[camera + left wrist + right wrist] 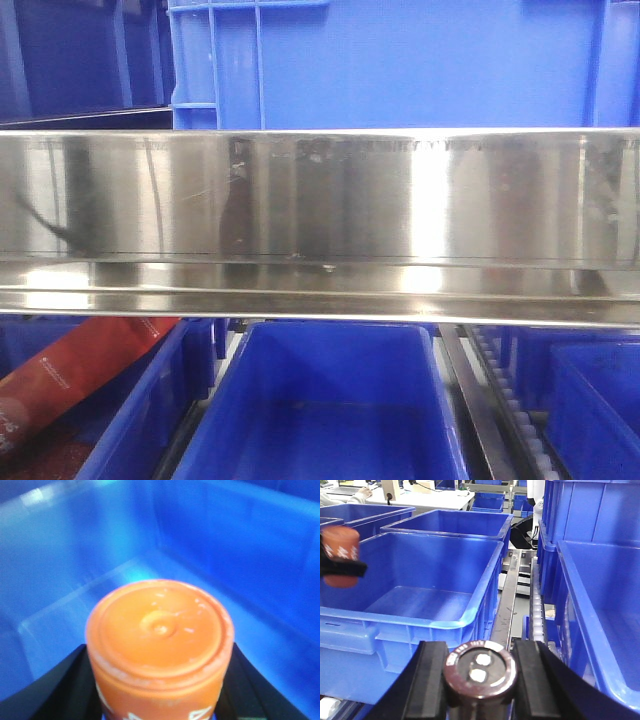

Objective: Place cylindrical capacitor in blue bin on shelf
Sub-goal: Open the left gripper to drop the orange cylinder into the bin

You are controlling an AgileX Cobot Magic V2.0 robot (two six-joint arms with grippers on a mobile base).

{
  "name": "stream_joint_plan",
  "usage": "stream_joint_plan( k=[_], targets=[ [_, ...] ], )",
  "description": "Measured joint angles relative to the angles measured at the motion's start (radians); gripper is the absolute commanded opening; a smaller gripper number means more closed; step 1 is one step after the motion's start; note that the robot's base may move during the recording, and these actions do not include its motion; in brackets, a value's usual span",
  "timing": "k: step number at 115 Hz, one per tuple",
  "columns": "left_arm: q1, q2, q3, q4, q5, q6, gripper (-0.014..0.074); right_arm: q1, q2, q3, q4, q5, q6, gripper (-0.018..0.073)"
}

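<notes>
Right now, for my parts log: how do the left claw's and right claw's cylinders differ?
The left claw grips an orange cylinder, the right claw a dark brown cylinder. The orange end is plain with a dimple; the dark end shows two pale terminals. The orange one hangs over the blue bin; the dark one outside it. Both are round.

No lettering can be read.
White print on the red packet (pixel 85 365), marks on the orange cylinder (pixel 160 640) and rim lettering on the dark capacitor (pixel 480 672) are all too blurred.
</notes>
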Motion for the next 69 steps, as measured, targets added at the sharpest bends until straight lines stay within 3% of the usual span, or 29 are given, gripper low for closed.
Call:
stream_joint_plan(
  k=[14, 41, 56, 69],
  targets=[
    [0.0, 0.004, 0.0, 0.0, 0.001, 0.0, 0.0616, 0.0, 0.0, 0.0, 0.0, 0.0, 0.0, -0.0162],
    [0.0, -0.021, 0.0, 0.0, 0.003, 0.0, 0.0608, 0.0, 0.0, 0.0, 0.0, 0.0, 0.0, -0.0162],
    [0.0, -0.076, 0.0, 0.0, 0.039, 0.0, 0.0536, 0.0, 0.0, 0.0, 0.0, 0.0, 0.0, -0.0162],
    [0.0, -0.143, -0.002, 0.0, 0.133, 0.0, 0.0306, 0.0, 0.0, 0.0, 0.0, 0.0, 0.0, -0.0162]
  ],
)
